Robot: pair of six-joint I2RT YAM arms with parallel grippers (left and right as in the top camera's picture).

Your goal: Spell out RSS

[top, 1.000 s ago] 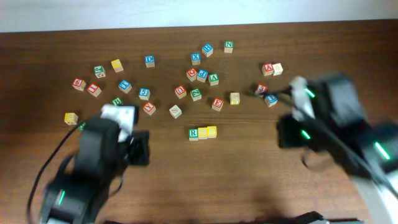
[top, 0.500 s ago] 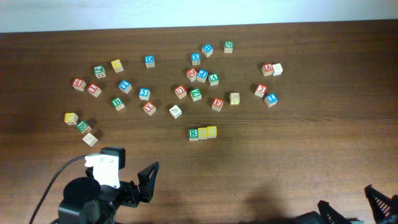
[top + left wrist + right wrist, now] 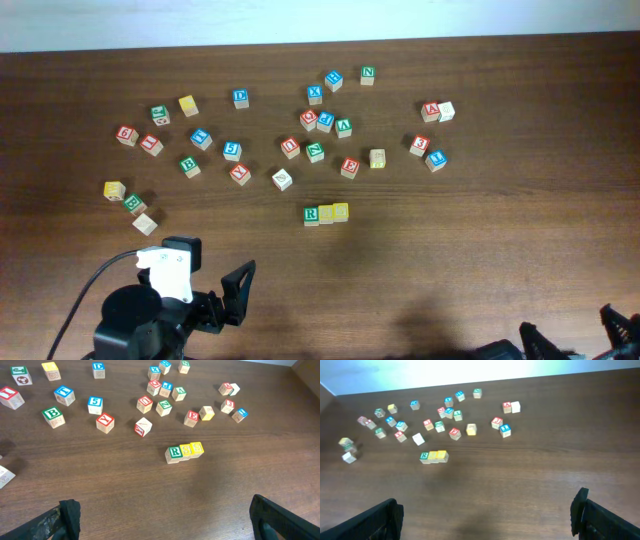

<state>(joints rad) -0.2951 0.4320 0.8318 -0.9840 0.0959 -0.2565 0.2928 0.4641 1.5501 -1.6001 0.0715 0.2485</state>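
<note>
Three blocks stand touching in a row at the table's middle: a green R block (image 3: 311, 214), a yellow S block (image 3: 326, 213) and a second yellow S block (image 3: 341, 211). The left wrist view shows the same row, the R block (image 3: 174, 453) at its left end. In the right wrist view the row (image 3: 433, 456) looks small and far off. My left gripper (image 3: 225, 305) is at the near left edge, open and empty. My right gripper (image 3: 572, 335) is at the near right edge, also open and empty. Both stand well short of the row.
Several loose letter blocks lie scattered across the far half, among them a green B (image 3: 189, 165), a white block (image 3: 282, 179), a red E (image 3: 349, 167) and a blue block (image 3: 436, 159). A small cluster with a yellow block (image 3: 114, 189) sits at the left.
Both arms have pulled back from over the middle of the table to its near edge. The row of three blocks has not moved.
</note>
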